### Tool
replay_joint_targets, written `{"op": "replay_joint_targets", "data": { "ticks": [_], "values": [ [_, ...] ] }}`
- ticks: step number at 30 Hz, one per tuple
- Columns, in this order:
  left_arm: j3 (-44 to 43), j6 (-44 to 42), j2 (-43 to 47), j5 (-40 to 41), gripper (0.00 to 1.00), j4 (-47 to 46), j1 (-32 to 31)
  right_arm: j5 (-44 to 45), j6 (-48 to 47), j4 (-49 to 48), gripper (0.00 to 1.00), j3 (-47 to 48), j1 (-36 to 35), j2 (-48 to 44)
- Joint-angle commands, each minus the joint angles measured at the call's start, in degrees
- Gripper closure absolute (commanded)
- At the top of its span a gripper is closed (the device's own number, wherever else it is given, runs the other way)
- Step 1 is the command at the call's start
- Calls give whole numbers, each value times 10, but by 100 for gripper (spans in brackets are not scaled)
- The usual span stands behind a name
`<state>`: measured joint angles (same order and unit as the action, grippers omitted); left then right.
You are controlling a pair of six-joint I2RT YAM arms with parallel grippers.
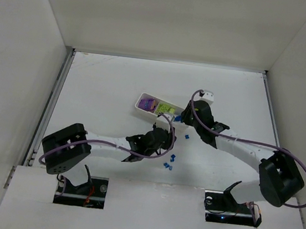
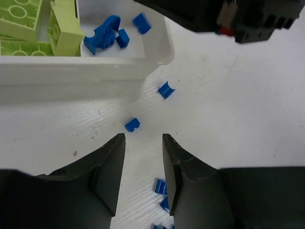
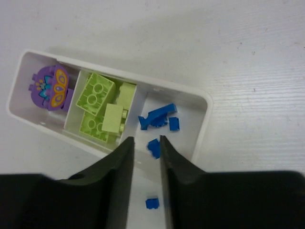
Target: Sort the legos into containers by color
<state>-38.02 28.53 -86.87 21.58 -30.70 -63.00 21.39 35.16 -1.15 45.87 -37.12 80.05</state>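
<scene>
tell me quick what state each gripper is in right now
left gripper: open, empty
right gripper: open, empty, over the blue pieces in the tray

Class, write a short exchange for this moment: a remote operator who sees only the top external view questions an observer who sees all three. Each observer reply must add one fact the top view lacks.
Operator: From above I can't read the sorting. How does it stand?
Observer: The right wrist view shows three compartments in the tray: a purple piece at one end, yellow-green bricks in the middle, blue pieces at the other end.
Operator: Is anything being held on the left?
Observer: No. In the left wrist view the left gripper is open and empty, with a loose blue piece on the table just ahead of its fingertips.
</scene>
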Motion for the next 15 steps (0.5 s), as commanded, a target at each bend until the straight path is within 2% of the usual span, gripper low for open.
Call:
{"op": "replay_joint_targets", "data": {
  "ticks": [1,3,4,15],
  "values": [
    [-5,8,-15,31,65,-11,-9,0,-21,-37,60,36,9,12],
    [-13,9,-36,32,64,-14,-12,2,-21,-37,52,30,9,3],
    [-16,9,-49,32,64,-16,-12,2,-20,-37,51,24,8,-4],
    [-74,1,-144,34,64,-15,-2,14,32,-30,55,-120,-7,-126]
  ]
}}
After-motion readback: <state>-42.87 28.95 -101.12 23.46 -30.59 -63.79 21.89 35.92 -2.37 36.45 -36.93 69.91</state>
